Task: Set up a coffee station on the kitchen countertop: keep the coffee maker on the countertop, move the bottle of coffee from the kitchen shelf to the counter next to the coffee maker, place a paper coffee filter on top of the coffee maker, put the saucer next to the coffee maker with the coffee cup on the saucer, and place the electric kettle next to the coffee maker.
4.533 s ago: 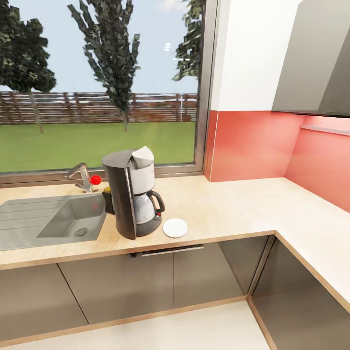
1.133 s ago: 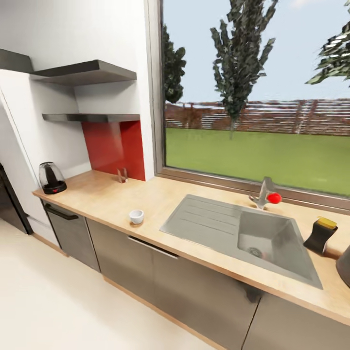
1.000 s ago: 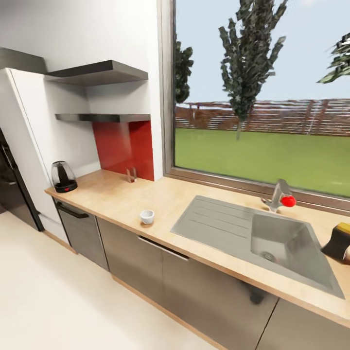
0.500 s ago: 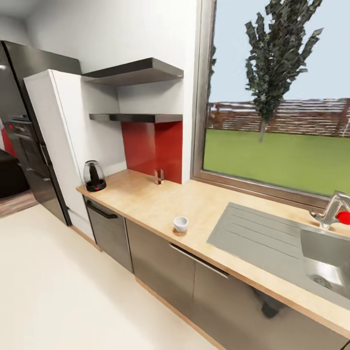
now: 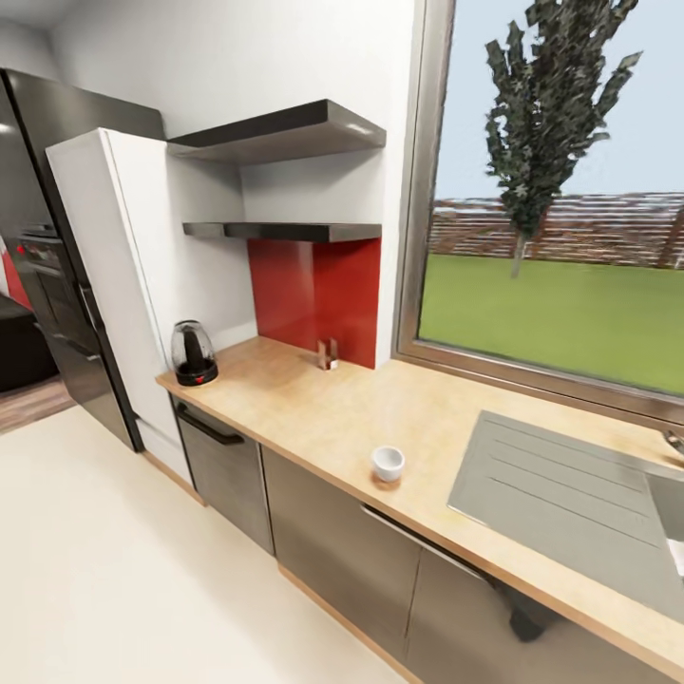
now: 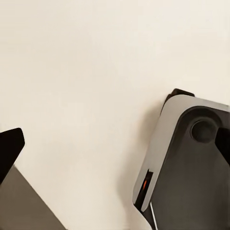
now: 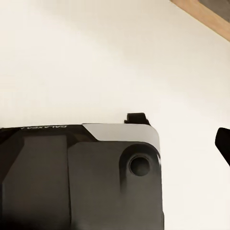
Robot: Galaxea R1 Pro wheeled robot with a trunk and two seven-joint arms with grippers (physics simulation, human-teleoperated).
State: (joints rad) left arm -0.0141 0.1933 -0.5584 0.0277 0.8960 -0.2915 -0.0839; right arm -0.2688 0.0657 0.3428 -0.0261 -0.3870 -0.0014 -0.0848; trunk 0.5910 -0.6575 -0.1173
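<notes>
The electric kettle (image 5: pixel 193 353), domed glass on a black base, stands at the far left end of the kitchen countertop (image 5: pixel 313 413), close to the white wall panel. The coffee cup (image 5: pixel 388 463), small and white, sits near the counter's front edge, left of the drainboard. The coffee maker, bottle of coffee, paper filter and saucer are out of view. My left gripper (image 6: pixel 115 148) hangs open over the pale floor, with dark fingertips (image 6: pixel 9 148) at the picture's edges. My right gripper (image 7: pixel 115 143) is also open and empty above my own base (image 7: pixel 81 177).
Two dark shelves (image 5: pixel 285 133) hang above the counter's left part, by the red backsplash (image 5: pixel 313 285). A small glass object (image 5: pixel 328 353) stands at the backsplash. The sink drainboard (image 5: pixel 560 494) lies at the right. A tall dark fridge and oven (image 5: pixel 47 275) stand left. Pale floor (image 5: pixel 123 570) lies open in front.
The camera has swung left along the counter: coffee maker, bottle and most of the tap have left the picture, while kettle, cup and shelves shifted rightward. Nothing on the counter moved.
</notes>
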